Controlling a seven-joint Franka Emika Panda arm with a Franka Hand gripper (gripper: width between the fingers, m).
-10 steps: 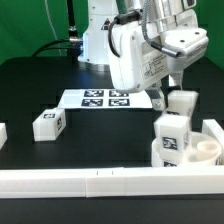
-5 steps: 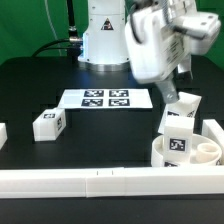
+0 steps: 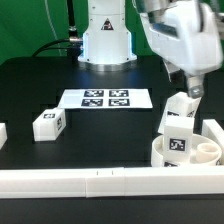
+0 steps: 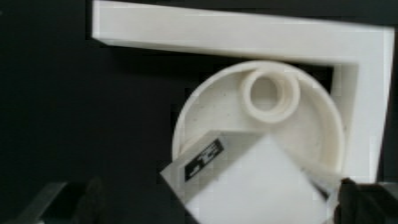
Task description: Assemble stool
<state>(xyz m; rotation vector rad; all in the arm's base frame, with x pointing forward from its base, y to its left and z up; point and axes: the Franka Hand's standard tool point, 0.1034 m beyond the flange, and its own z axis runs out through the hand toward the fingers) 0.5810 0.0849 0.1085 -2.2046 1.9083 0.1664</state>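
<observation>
Tags: black-and-white square tags are showing on the marker board (image 3: 105,98), the loose leg (image 3: 47,123) and the tilted leg (image 3: 178,125). Their patterns are too small to read.
Materials: the seat (image 3: 192,153) and three legs are showing as smooth white plastic. The worktop (image 3: 40,85) is lying matte black beneath them.
Shapes: the seat is appearing as a thick round disc with a raised ring socket (image 4: 270,92). The legs are showing as stubby blocks.
Seat's place: it is sitting at the exterior view's right, in the corner where the front rail (image 3: 90,180) and the side rail (image 3: 213,130) are meeting.
Tilted leg: it is standing on the seat, its top leaning toward the exterior view's right.
Loose leg: it is resting on the worktop toward the exterior view's left, well apart from the seat and near the marker board.
Pincer: the pincer (image 3: 192,88) is hanging just above the tilted leg. Its fingers (image 4: 45,200) are standing wide apart on either side of the leg, clamping nothing.
Open room: bare worktop is stretching between the loose leg and the seat. The rails are closing off the front and the exterior view's right.
</observation>
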